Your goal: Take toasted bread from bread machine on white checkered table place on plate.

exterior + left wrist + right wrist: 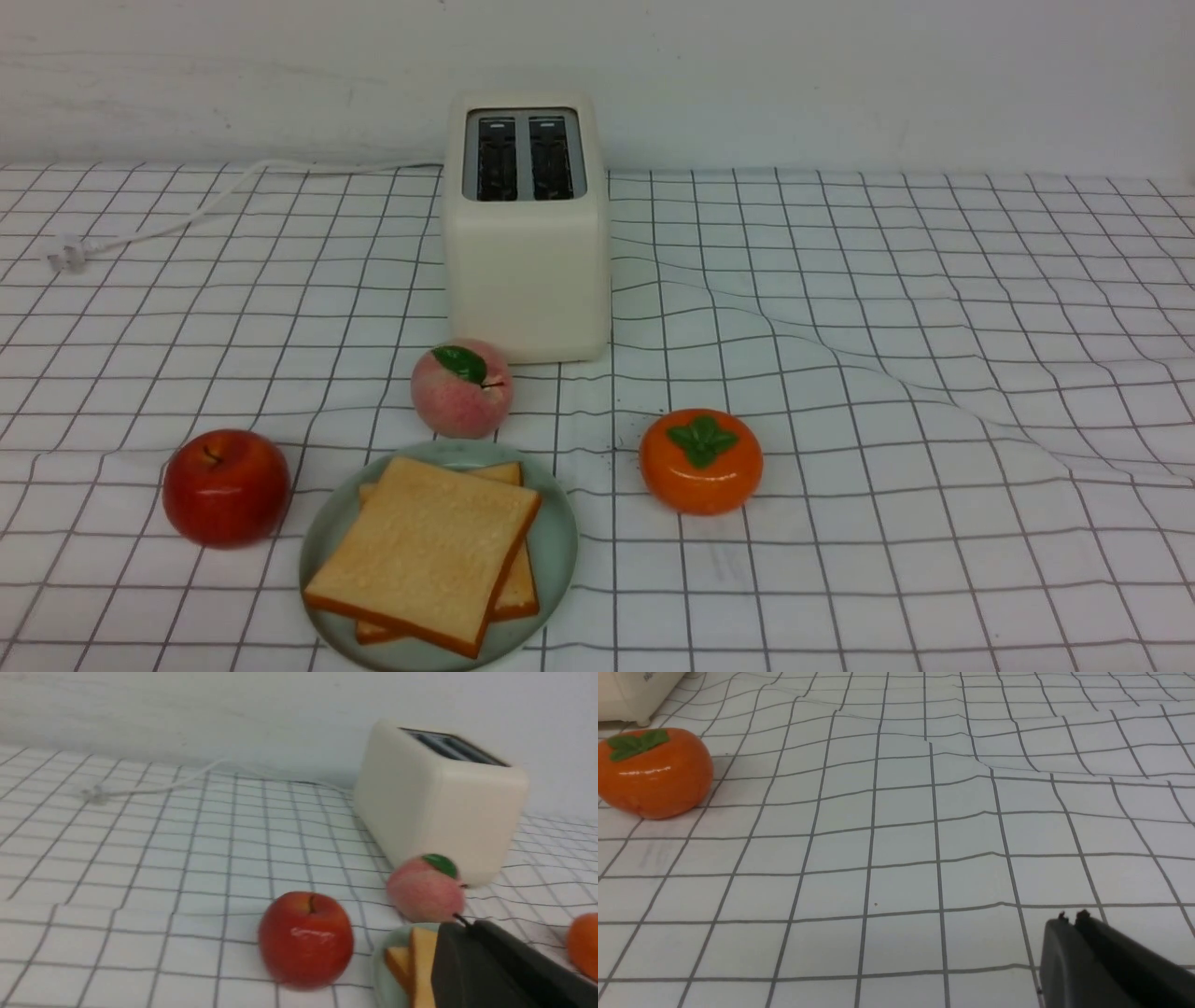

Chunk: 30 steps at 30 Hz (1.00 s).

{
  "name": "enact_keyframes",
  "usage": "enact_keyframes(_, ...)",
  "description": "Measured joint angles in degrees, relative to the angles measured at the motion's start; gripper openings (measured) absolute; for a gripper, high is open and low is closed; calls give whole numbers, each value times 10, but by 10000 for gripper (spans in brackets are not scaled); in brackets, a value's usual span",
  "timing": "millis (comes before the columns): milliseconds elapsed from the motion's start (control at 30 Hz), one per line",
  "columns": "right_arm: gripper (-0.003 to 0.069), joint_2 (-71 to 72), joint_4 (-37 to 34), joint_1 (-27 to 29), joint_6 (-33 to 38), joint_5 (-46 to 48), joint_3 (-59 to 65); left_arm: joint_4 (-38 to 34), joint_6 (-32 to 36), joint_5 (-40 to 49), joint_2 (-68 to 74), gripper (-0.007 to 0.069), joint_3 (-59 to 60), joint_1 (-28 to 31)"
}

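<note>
We see two slices of toast (pixel 429 551) stacked on the green plate (pixel 558 541) near the toaster (pixel 527 280) on the counter (pixel 934 560), and our left end effector (pixel 462 921) is closed and empty, our right end effector (pixel 1073 917) looks closed and empty too.

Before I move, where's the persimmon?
Front view: the persimmon sits right of the plate, nearer the camera than the toaster.

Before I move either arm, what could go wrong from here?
The upper slice lies skewed across the lower slice, a corner at the rim of the plate, so a bump might slide it off. The peach sits close between plate and toaster; a low sweep there could roll it.
</note>
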State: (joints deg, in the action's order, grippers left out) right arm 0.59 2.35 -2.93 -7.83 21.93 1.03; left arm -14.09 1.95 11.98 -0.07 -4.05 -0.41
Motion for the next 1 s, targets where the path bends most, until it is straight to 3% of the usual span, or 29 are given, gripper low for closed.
enact_keyframes(100, 31, 0, -1, 0, 0, 1, 0, 72, -86, 13, -5, -13, 36, 10)
enact_keyframes(267, 37, 0, -1, 0, 0, 1, 0, 92, -153, 91, -5, -13, 57, 10)
enact_keyframes(1000, 72, 0, -1, 0, 0, 1, 0, 92, -165, 102, -5, -13, 57, 10)
